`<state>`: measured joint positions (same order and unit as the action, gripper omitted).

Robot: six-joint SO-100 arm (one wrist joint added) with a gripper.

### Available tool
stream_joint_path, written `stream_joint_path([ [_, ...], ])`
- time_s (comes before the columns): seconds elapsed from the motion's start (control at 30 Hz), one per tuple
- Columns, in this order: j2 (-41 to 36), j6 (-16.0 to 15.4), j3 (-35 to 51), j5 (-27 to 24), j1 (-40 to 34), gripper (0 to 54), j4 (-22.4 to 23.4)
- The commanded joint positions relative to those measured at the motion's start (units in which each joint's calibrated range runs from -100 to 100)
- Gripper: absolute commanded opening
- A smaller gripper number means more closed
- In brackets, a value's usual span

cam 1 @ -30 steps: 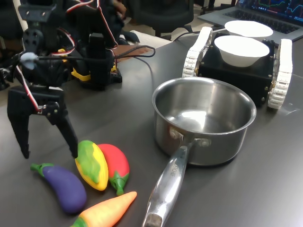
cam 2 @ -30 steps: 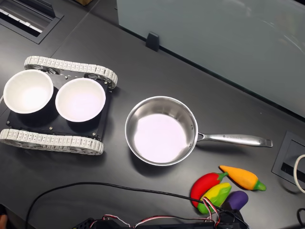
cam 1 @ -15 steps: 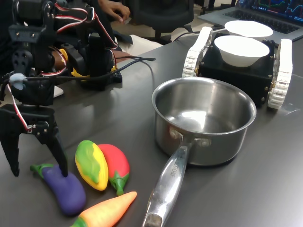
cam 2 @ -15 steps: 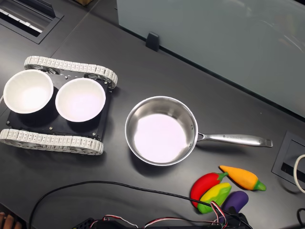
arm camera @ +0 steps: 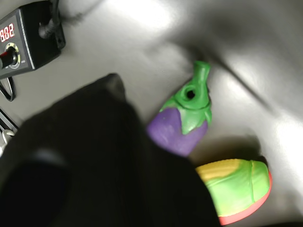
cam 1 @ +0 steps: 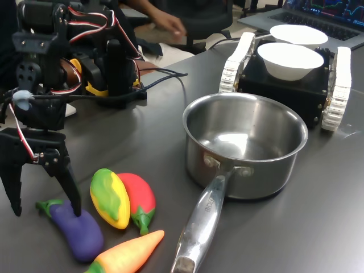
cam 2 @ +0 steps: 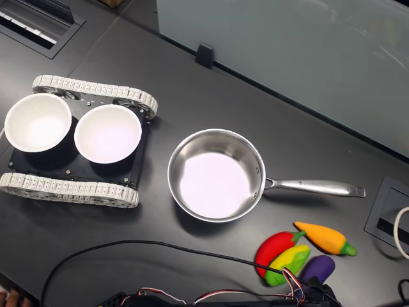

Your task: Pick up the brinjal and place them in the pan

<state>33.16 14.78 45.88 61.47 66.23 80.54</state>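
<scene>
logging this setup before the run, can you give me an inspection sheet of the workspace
surface: dark table, bare between items.
job's things: brinjal lies on the table; pan upright, nothing in it.
clutter: yellow-green pepper, red chilli, orange carrot, two white bowls on a tracked base.
claw: claw open, straddling the brinjal's stem end.
cables: black cable across the table; red and white wires on the arm.
surroundings: laptop, a person's hand.

A dark table (cam 2: 192, 77) carries the pan (cam 2: 216, 175) at centre and the brinjal (cam 2: 319, 269) among 4 toy vegetables at 5 o'clock.
</scene>
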Motion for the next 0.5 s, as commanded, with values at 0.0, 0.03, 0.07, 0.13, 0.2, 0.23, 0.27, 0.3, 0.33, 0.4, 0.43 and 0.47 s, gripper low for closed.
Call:
stream_joint_path([
  [0.0, -3.4, 0.2, 1.2, -0.7, -2.7, 38.4, -0.6],
  [0.03, -4.2, 0.2, 1.0, -1.1, -2.7, 39.1, -0.3],
  [0.07, -4.9, 0.2, 0.7, -1.6, -2.8, 41.0, -0.2],
  [0.13, -6.4, 0.2, -0.1, -2.0, -3.2, 42.8, -0.2],
  [0.2, -7.5, 0.2, -0.9, -2.0, -3.4, 42.9, 0.0],
  [0.23, -7.8, 0.2, -1.4, -2.0, -3.5, 43.0, 0.0],
  [0.27, -7.9, 0.2, -1.7, -1.9, -3.6, 43.0, 0.0],
  [0.3, -8.0, 0.2, -1.8, -1.9, -3.7, 43.0, 0.0],
  [0.33, -8.0, 0.2, -1.9, -2.0, -3.8, 43.0, 0.0],
  [0.4, -8.0, 0.2, -2.4, -2.1, -4.1, 43.5, 0.0],
  [0.43, -8.0, 0.2, -2.7, -2.1, -4.3, 43.5, 0.0],
  [0.47, -8.1, 0.2, -3.1, -1.9, -4.3, 43.4, 0.0],
])
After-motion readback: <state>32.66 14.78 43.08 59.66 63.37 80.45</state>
